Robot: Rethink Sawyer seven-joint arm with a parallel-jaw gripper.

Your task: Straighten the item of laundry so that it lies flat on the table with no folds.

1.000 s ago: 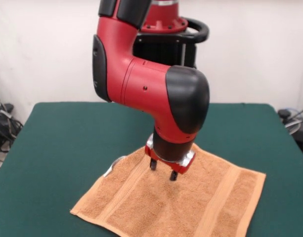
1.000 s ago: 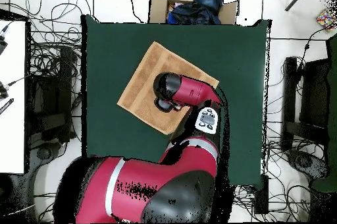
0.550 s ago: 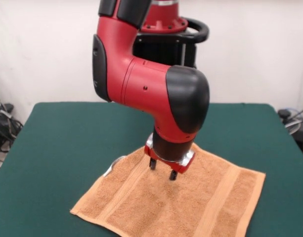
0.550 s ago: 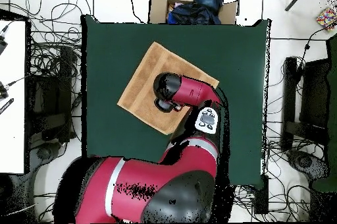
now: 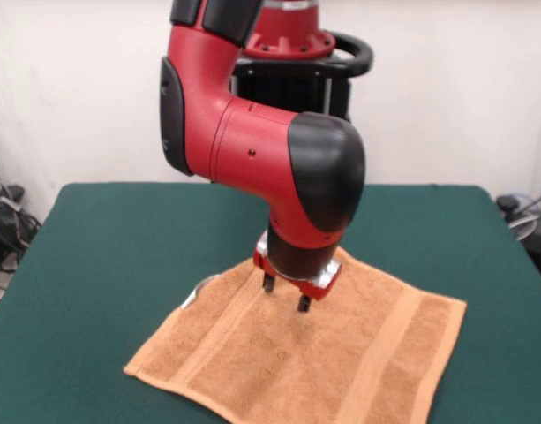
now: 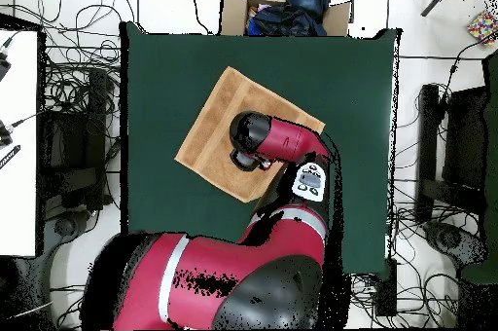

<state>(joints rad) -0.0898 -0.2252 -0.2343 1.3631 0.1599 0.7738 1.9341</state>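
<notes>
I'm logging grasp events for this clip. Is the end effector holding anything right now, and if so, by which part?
Nothing is held. The end effector is open, its fingertips pressing on the towel, which lies spread on the table.

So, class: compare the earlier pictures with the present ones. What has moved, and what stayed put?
The arm has shifted a little: in the front view the gripper has moved slightly left and up with the towel, jaws open and holding nothing. The towel's outline shifted slightly too. The towel remains spread flat on the table.
</notes>
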